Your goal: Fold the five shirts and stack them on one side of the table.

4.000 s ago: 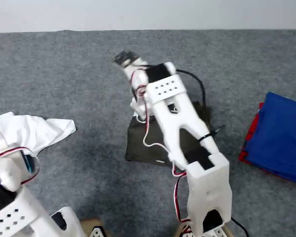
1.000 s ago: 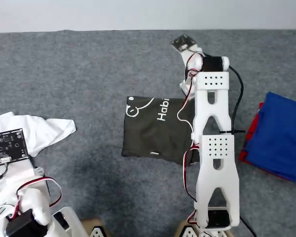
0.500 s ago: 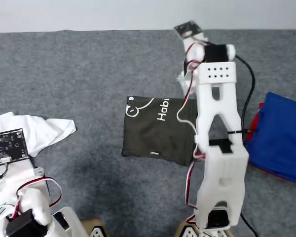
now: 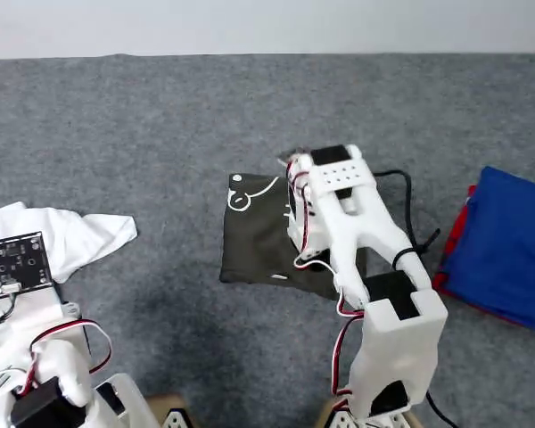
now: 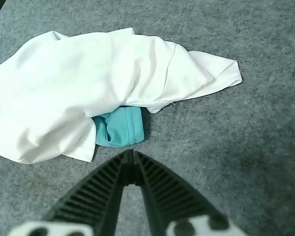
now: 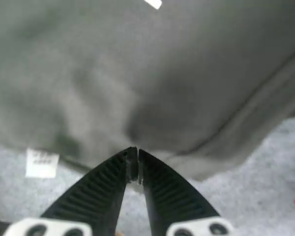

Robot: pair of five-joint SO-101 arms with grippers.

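A folded black shirt [image 4: 259, 241] with white print lies mid-table. My right arm [image 4: 339, 205] bends down over its right half. In the right wrist view my right gripper [image 6: 132, 153] is shut, its tips meeting at the hem of the black shirt [image 6: 137, 73] near a white label [image 6: 42, 163]. A crumpled white shirt [image 4: 62, 236] lies at the left edge. The left wrist view shows the white shirt [image 5: 88, 83] covering a teal shirt [image 5: 120, 127]. My left gripper [image 5: 132, 156] is shut and held above the carpet just short of them.
A folded blue shirt [image 4: 508, 245] lies on a red one [image 4: 448, 259] at the table's right edge. The left arm's base [image 4: 36, 374] stands at the near left corner. Grey carpet [image 4: 160, 125] covers the table, bare at the back.
The right arm has drawn back from beyond the far right corner of the black shirt and come down over the shirt. The left arm and the white shirt have stayed put.
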